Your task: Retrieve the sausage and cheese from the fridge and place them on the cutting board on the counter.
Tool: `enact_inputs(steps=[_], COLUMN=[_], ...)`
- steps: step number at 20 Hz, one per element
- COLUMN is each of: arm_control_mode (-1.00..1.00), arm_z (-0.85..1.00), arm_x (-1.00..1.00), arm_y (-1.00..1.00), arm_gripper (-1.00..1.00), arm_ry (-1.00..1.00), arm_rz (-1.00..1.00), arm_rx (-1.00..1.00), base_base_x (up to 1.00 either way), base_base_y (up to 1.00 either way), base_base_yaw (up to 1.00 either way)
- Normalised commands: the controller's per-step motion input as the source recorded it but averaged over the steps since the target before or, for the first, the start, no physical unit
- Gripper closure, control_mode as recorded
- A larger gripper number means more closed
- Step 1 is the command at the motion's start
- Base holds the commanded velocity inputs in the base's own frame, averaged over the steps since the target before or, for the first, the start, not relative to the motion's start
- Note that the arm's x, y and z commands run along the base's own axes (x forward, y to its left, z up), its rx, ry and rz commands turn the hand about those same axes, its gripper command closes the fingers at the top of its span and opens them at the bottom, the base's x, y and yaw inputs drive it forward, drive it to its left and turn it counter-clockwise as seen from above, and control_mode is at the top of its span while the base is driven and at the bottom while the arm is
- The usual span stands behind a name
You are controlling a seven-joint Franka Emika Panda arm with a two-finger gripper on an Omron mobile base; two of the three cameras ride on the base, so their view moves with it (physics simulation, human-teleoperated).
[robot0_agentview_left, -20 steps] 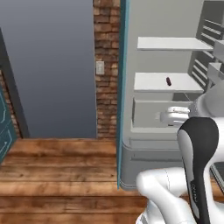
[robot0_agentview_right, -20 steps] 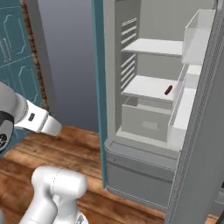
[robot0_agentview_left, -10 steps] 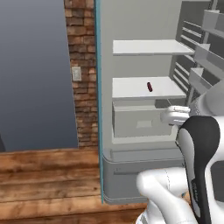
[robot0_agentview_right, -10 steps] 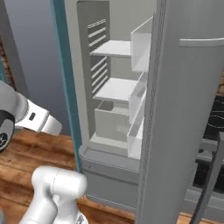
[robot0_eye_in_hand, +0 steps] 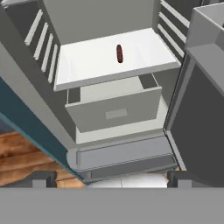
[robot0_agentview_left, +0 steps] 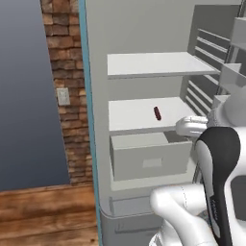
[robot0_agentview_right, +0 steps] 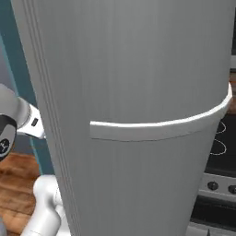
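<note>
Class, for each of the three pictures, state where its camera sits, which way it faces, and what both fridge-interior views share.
Left base view: behind-left of the arm, facing the open fridge; white arm lower right.
Right base view: behind-right, facing the grey fridge door; arm at left edge.
Hand view: on the hand, looking down into the fridge; finger tips at bottom.
Shared: the sausage on the shelf above the drawer.

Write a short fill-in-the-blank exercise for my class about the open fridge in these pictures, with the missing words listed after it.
1. The sausage lies on a white ____ inside the fridge.
2. Right under that shelf sits a pale ____.
3. Left of the fridge stands a wall built of ____.
4. The fridge door is ____.

Missing words: shelf; drawer; brick; open
</note>
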Motion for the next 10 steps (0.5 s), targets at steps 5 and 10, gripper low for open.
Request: enact_inputs(steps=[5, 10], arm_control_mode=[1.0, 1.0], arm_z=[0.0, 0.0], arm_x=[0.0, 0.0], arm_y=[0.0, 0.0], arm_gripper=[-1.0, -1.0], arm_ry=[0.0, 0.0], arm_rz=[0.0, 0.0], arm_rx=[0.0, 0.0], base_base_x=[0.6, 0.79], base_base_y=[-0.22, -0.01], base_base_yaw=[-0.13, -0.13])
